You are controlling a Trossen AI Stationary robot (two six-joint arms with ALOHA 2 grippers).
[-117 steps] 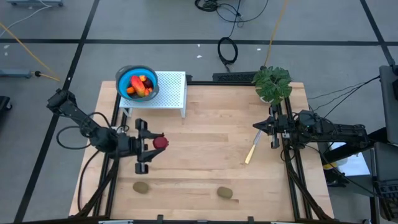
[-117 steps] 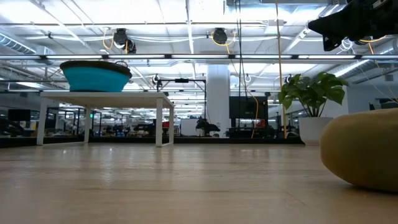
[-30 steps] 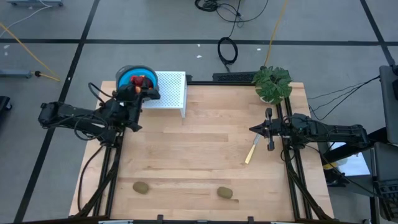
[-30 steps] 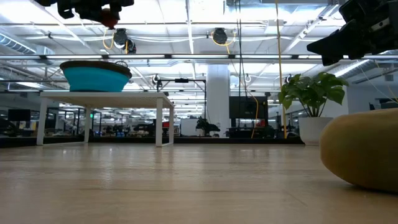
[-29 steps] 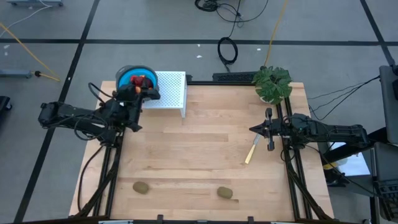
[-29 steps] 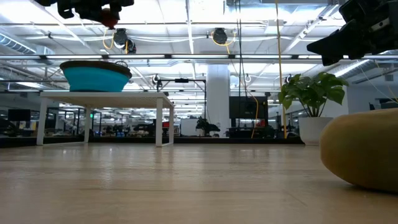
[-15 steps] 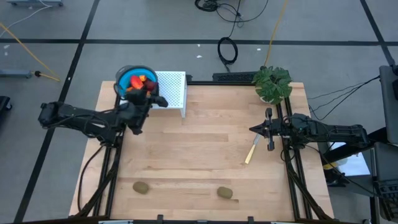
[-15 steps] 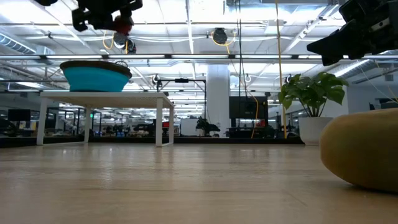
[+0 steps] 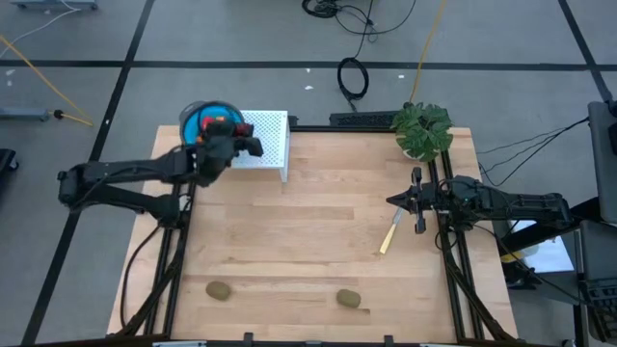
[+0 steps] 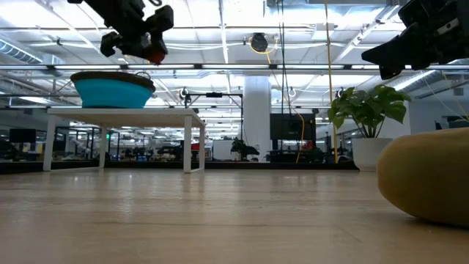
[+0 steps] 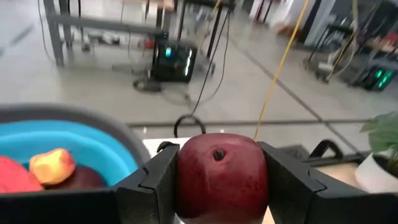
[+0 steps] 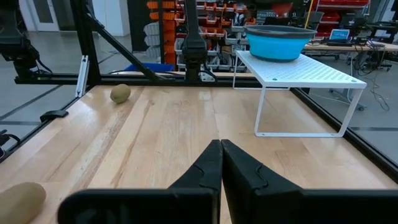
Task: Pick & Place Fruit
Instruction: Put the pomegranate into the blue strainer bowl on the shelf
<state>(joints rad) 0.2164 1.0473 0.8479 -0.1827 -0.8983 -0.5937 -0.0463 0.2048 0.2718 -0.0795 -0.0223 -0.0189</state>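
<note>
My left gripper (image 9: 246,146) (image 10: 145,44) hangs above the white stand (image 9: 267,138), beside the right rim of the blue bowl (image 9: 200,122) (image 10: 113,89), and is shut on a dark red ball (image 11: 217,175) (image 10: 154,53). Red and orange fruits (image 11: 51,165) lie in the bowl. Two brown-green kiwis (image 9: 220,289) (image 9: 348,299) rest on the table near its near edge; one of them looms large in the low view (image 10: 429,176). My right gripper (image 9: 393,200) (image 12: 219,150) waits shut at the table's right side, above the tabletop. My left gripper pinches the dark red ball across its middle (image 11: 186,180), one finger (image 11: 155,177) on each side. The fingers come roughly level from the table's left. The ball is lifted clear, above the bowl's right rim and the stand.
The bowl sits on the white stand's left end at the far-left corner. A pale yellow stick (image 9: 389,232) lies by the right gripper. A leafy plant (image 9: 421,128) stands at the far-right corner. Bare wood spreads across the table's middle (image 9: 308,231).
My left gripper, still shut on the dark red ball, has moved toward the table's far side and come down, from high above the table in front of the stand to a spot just above the bowl's right rim. The right arm has kept still.
</note>
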